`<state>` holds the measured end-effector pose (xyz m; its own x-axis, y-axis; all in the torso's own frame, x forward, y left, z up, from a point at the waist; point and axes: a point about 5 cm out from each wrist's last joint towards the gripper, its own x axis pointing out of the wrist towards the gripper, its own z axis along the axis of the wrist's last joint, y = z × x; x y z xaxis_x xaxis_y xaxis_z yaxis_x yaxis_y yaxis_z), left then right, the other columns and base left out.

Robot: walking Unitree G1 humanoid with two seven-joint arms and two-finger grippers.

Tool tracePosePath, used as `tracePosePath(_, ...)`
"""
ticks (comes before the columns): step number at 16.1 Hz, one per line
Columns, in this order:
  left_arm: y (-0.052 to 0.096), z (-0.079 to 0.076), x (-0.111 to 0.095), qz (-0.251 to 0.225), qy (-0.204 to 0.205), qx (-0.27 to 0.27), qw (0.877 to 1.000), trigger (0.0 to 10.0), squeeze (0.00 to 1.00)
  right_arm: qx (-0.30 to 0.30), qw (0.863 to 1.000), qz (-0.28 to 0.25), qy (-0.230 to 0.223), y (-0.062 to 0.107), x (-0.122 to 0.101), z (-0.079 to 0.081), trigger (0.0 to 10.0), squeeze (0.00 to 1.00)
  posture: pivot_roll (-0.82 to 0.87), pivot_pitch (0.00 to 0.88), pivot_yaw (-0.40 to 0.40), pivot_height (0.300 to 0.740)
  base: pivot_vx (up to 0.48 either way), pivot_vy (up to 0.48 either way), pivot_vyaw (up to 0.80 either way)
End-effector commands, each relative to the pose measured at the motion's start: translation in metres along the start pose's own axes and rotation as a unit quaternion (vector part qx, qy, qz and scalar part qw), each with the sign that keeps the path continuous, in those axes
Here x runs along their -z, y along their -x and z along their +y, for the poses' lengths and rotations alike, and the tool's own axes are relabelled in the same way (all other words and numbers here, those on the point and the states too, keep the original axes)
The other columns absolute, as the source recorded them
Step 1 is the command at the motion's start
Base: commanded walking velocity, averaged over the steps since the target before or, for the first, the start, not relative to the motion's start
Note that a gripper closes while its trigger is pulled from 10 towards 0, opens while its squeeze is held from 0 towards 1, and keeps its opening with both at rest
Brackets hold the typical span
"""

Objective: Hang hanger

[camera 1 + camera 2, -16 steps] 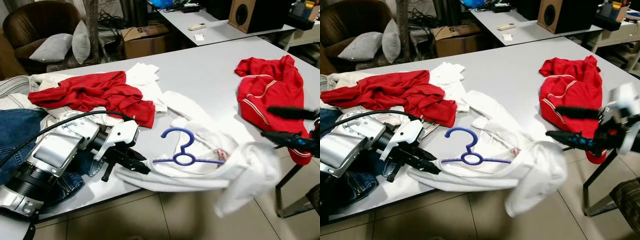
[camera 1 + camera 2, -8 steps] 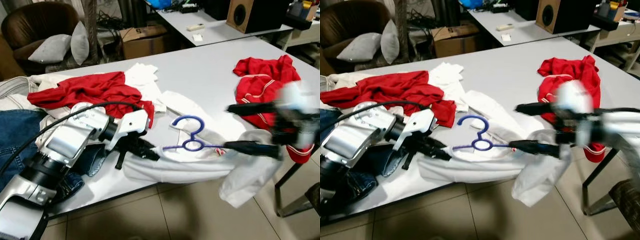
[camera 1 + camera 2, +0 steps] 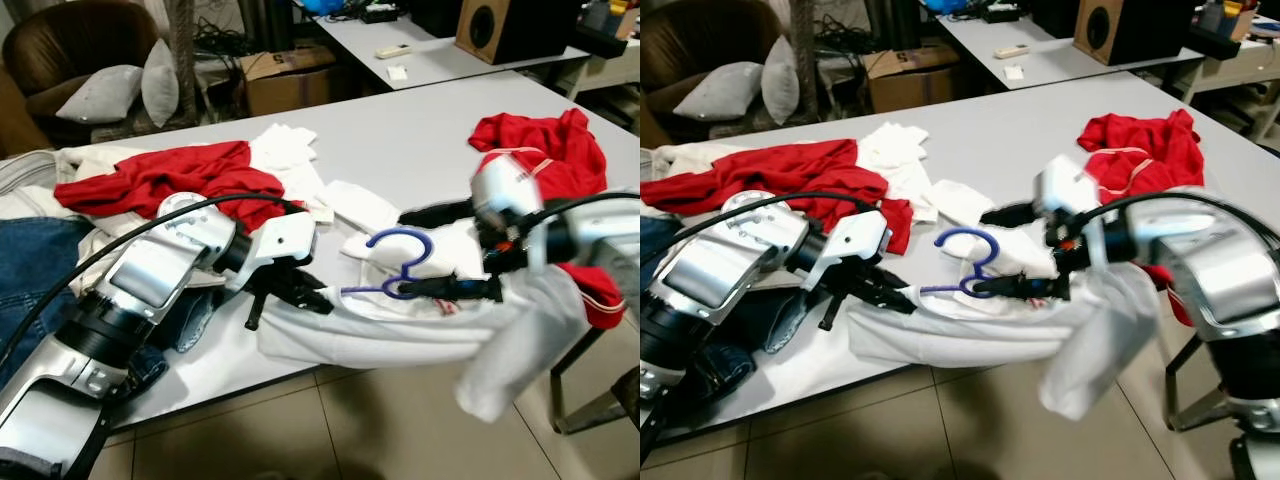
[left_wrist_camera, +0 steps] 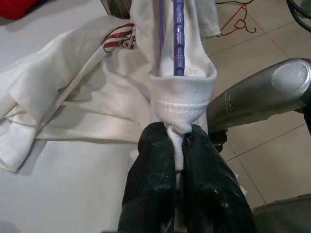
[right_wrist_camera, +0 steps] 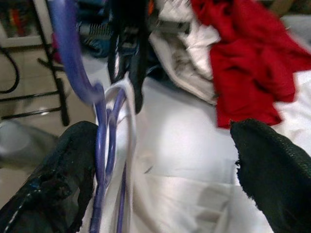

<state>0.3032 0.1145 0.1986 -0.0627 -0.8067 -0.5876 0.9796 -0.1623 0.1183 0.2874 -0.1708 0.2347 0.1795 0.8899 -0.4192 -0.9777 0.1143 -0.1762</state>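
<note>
Two eye views, bench: a grey bench [image 3: 420, 140] carries a red shirt [image 3: 165, 178] on the robot's left, a red jacket [image 3: 545, 150] on its right, and jeans [image 3: 35, 260] at the left edge.
Eye views, hanger: the blue hanger [image 3: 400, 265] sits inside the neck of a white shirt [image 3: 400, 325] that lies at the near edge of the bench and droops over it toward the tiled floor [image 3: 330, 430].
Eye views, left pincer: the left pincer [image 3: 300, 298] is closed on the left end of the white shirt.
Eye views, right pincer: the right pincer [image 3: 1000, 250] stands spread open at the hanger, its lower finger lying along the hanger's bar and its upper finger above the hook.
Left wrist view, left pincer: both black fingers [image 4: 155, 184] pinch a bunched fold of white shirt, with the blue bar of the hanger running away from them inside the cloth.
Right wrist view, right pincer: the fingers [image 5: 63, 179] are wide apart; the blurred hanger wire touches one of them, and the red shirt lies beyond.
</note>
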Motion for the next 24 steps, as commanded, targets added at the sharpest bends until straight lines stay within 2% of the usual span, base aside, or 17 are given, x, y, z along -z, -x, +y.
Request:
tracePosePath(1, 0.003, 0.003, -0.006, 0.004, -0.013, -0.007, 1.000, 0.0, 0.00, -0.007, 1.000, 0.004, 0.011, -0.003, -0.005, -0.003, 9.3, 0.00, -0.04, 0.000, 0.067, 0.740, 0.000, 0.000, 0.00)
tracePosePath(2, 0.002, 0.004, -0.009, 0.004, -0.019, -0.007, 1.000, 0.0, 0.00, -0.016, 1.000, 0.002, -0.001, -0.017, -0.007, -0.008, 0.0, 0.00, -0.04, 0.000, 0.066, 0.740, 0.000, 0.000, 0.00)
tracePosePath(4, 0.001, 0.005, -0.011, 0.004, -0.027, -0.009, 1.000, 0.0, 0.00, -0.020, 1.000, 0.004, -0.007, -0.024, -0.004, -0.011, 0.0, 0.00, -0.03, 0.000, 0.062, 0.740, 0.000, 0.000, 0.00)
tracePosePath(9, 0.002, 0.008, -0.011, 0.014, -0.034, -0.019, 0.999, 0.0, 0.00, -0.038, 0.999, 0.015, -0.026, -0.031, -0.001, -0.013, 0.0, 0.00, -0.03, 0.000, 0.057, 0.740, 0.000, 0.000, 0.00)
tracePosePath(13, 0.003, 0.009, -0.011, 0.015, -0.038, -0.024, 0.999, 0.0, 0.00, -0.075, 0.996, 0.023, -0.035, -0.029, 0.004, -0.010, 0.0, 0.00, -0.03, 0.000, 0.053, 0.740, 0.000, 0.000, 0.00)
tracePosePath(19, 0.002, 0.010, -0.012, 0.013, -0.044, -0.026, 0.999, 0.0, 0.00, -0.070, 0.995, 0.036, -0.058, -0.025, 0.012, -0.012, 0.0, 0.00, -0.04, 0.000, 0.054, 0.740, 0.000, 0.000, 0.00)
tracePosePath(23, 0.003, 0.011, -0.012, 0.012, -0.046, -0.030, 0.998, 0.0, 0.00, -0.061, 0.996, 0.036, -0.050, -0.024, 0.011, -0.014, 0.0, 0.00, -0.04, 0.000, 0.054, 0.740, 0.000, 0.000, 0.00)
tracePosePath(24, 0.003, 0.011, -0.012, 0.012, -0.046, -0.030, 0.998, 0.0, 0.00, -0.057, 0.997, 0.037, -0.045, -0.024, 0.011, -0.015, 3.5, 0.00, -0.04, 0.000, 0.054, 0.740, 0.000, 0.000, 0.00)
